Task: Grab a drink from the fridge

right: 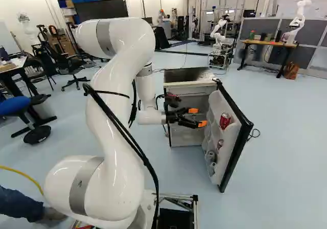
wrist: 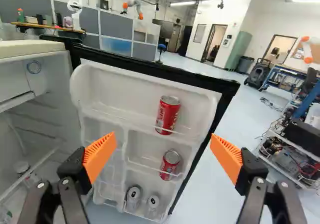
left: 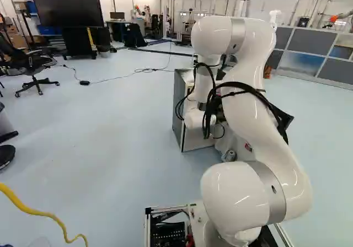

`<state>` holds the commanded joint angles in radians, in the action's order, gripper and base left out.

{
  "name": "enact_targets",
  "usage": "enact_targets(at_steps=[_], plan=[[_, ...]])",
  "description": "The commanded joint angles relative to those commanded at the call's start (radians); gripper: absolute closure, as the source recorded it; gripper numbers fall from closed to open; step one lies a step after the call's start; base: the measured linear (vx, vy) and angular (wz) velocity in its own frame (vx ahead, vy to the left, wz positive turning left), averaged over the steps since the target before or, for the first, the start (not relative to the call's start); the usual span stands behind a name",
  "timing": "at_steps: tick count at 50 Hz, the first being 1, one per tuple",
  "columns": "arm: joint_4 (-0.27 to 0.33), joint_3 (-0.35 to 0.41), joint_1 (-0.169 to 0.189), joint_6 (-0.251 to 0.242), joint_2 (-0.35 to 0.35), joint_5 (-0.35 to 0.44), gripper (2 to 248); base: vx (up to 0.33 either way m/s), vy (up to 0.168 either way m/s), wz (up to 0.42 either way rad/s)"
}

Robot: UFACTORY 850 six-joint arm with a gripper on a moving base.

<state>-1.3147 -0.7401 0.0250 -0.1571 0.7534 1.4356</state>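
Arm, left base view: one white arm (left: 253, 92) goes up leaning left, bends over at the top, and comes down by one fridge (left: 178, 112). It hides much of the fridge's front.
Hose, left base view: one yellow hose (left: 33, 211) lies on the floor.
Gripper, right base view: this view, not the left one, shows the gripper (right: 198, 117) plainly. It is held out flat, near the inside of the one wide-open door (right: 236, 129).
Fingers, wrist view: two, spread wide apart, each with one orange pad, and nothing pinched.
Cans, wrist view: four drinks in the door, ahead of the gripper. One red can (wrist: 167, 115) is on the top shelf, one red can (wrist: 170, 165) is lower, and two silver cans (wrist: 133, 196) sit side by side at the bottom.
Fridge inside, wrist view: only here does a see-through thing (wrist: 25, 171) show, too blurry to name.
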Motion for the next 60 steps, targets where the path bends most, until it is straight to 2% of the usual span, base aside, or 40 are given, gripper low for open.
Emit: enact_targets(at_steps=[60], plan=[[-0.23, -0.188, -0.005, 0.0, 0.078, 0.0, 3, 0.0, 0.0, 0.0]])
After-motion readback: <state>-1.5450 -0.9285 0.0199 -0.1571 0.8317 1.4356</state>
